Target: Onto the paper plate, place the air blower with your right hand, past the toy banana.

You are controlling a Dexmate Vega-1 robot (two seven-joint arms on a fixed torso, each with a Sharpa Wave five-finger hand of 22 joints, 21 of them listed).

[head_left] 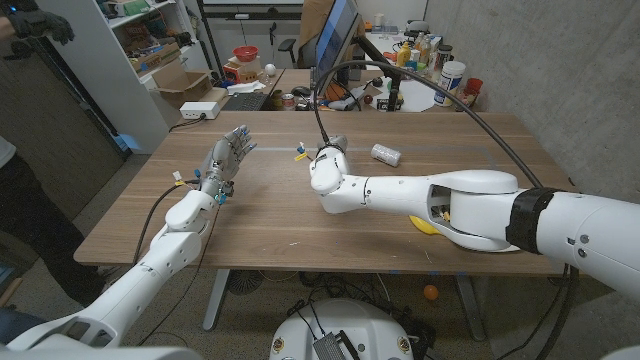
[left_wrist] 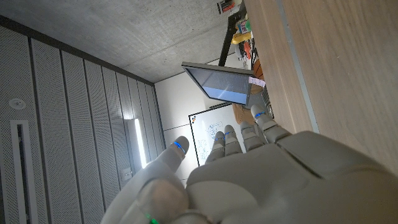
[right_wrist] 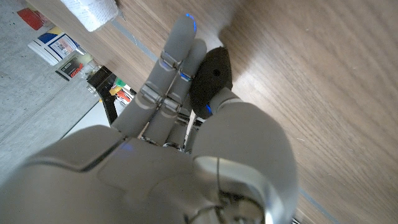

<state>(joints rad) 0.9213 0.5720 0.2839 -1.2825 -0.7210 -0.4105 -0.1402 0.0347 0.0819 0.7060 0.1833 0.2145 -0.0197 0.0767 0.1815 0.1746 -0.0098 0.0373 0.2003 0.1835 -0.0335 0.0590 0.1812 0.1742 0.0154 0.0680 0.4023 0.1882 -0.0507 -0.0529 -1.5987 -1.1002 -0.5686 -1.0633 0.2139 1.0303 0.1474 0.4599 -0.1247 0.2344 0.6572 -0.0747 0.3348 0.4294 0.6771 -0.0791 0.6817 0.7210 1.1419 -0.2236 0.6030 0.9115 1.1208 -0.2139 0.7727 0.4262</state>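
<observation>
Wooden surface (head_left: 270, 215) at frame center carries the right hand (head_left: 328, 160), fingers closing round the black air blower (right_wrist: 210, 79), while the left hand (head_left: 225, 157) waits released at left.

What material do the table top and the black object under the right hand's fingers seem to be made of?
The table top looks like wood or wood veneer with a matte finish: brown grain lines run along it. The black object, probably the air blower, looks like soft matte rubber or plastic: dull, rounded surface without glare. The right hand covers part of it.
</observation>
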